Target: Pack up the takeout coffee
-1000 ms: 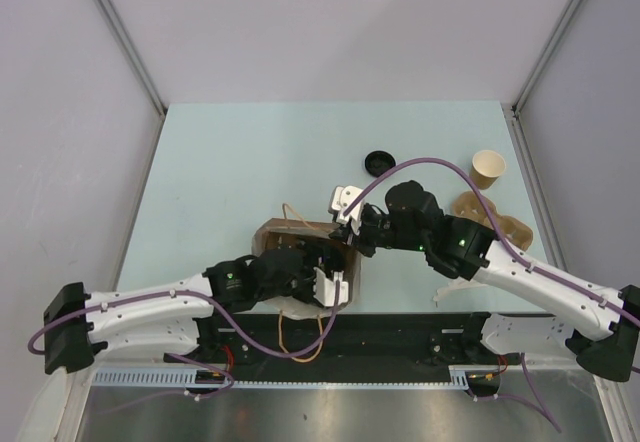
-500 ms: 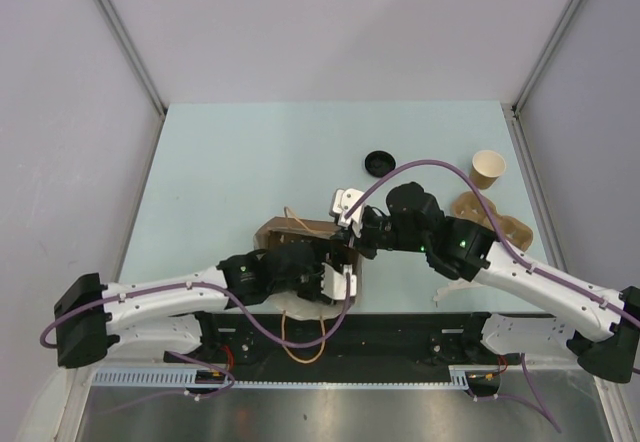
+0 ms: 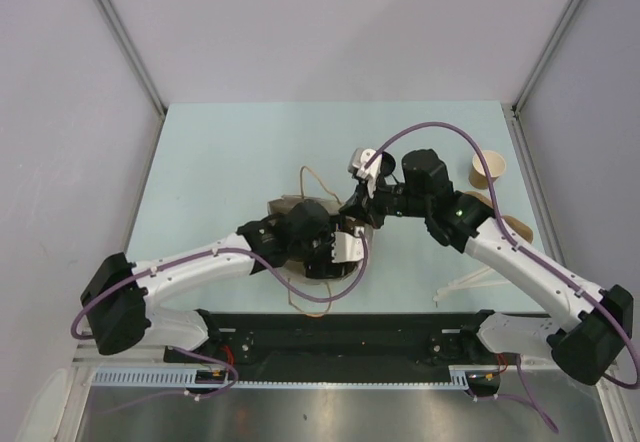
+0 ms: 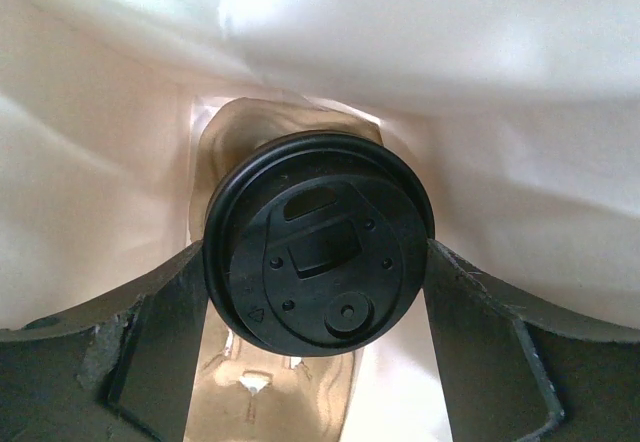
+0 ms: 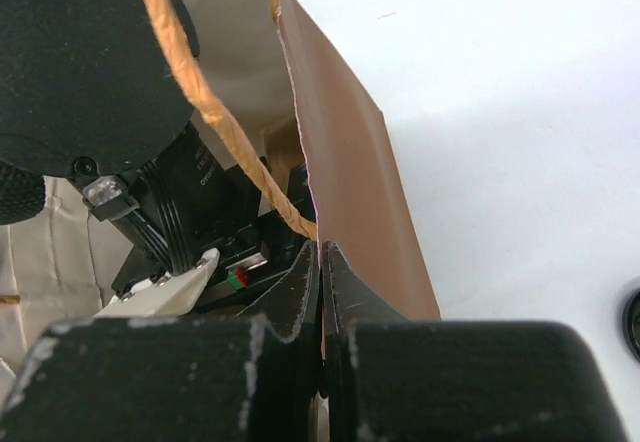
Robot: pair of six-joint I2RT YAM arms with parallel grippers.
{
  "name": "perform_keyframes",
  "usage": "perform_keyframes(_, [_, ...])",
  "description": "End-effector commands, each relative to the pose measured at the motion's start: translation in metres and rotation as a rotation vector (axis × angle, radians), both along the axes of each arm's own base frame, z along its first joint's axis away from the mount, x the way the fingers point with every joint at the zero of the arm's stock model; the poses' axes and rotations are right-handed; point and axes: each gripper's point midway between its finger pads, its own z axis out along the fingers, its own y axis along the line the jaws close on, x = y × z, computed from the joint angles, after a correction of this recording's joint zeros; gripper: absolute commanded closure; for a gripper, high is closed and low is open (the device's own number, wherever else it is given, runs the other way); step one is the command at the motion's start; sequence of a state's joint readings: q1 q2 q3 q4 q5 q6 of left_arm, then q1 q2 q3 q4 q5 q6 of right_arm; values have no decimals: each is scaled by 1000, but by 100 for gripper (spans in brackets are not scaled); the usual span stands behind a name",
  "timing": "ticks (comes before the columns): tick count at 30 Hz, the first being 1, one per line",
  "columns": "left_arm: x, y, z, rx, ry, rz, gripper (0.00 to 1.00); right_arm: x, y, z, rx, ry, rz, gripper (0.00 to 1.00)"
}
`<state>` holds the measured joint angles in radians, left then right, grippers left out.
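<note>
In the left wrist view the takeout coffee [image 4: 318,224] is seen from above, its round black lid filling the gap between my fingers. My left gripper [image 4: 316,262] is shut on it inside the brown paper bag [image 4: 520,122], and the bag's floor [image 4: 250,382] shows below the cup. From the top view the bag [image 3: 285,208] leans near the table's middle and hides the cup. My right gripper [image 5: 322,247] is shut on the bag's rim [image 5: 350,162] beside a twine handle [image 5: 225,132]. In the top view it [image 3: 356,208] sits at the bag's right edge.
An open tan paper cup [image 3: 488,169] stands at the far right, with the pulp carrier tray [image 3: 512,228] just in front of it. A white piece [image 3: 465,284] lies by the near right edge. Twine handles loop above [image 3: 314,176] and below [image 3: 330,287] the bag.
Both arms and the bag have shifted away from the near edge toward the table's middle. The bag now leans, and the left gripper reaches deeper into it.
</note>
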<state>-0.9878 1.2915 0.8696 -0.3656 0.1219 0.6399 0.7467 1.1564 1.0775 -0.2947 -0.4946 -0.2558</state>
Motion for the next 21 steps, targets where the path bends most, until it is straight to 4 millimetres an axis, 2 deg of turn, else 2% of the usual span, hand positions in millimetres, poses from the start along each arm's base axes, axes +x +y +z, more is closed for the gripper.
perform_keyframes(1, [-3, 3, -19, 49, 158, 3, 93, 22, 5, 21, 108, 13, 40, 100])
perform_keyframes(4, [6, 1, -20, 43, 181, 4, 93, 37, 2, 24, 125, 24, 31, 100])
perform_keyframes(12, [36, -1, -36, 46, 222, 40, 91, 71, 1, 15, 127, 42, 18, 100])
perform_keyframes(21, [45, 6, -63, 68, 250, 42, 91, 91, 1, 9, 116, 36, 6, 100])
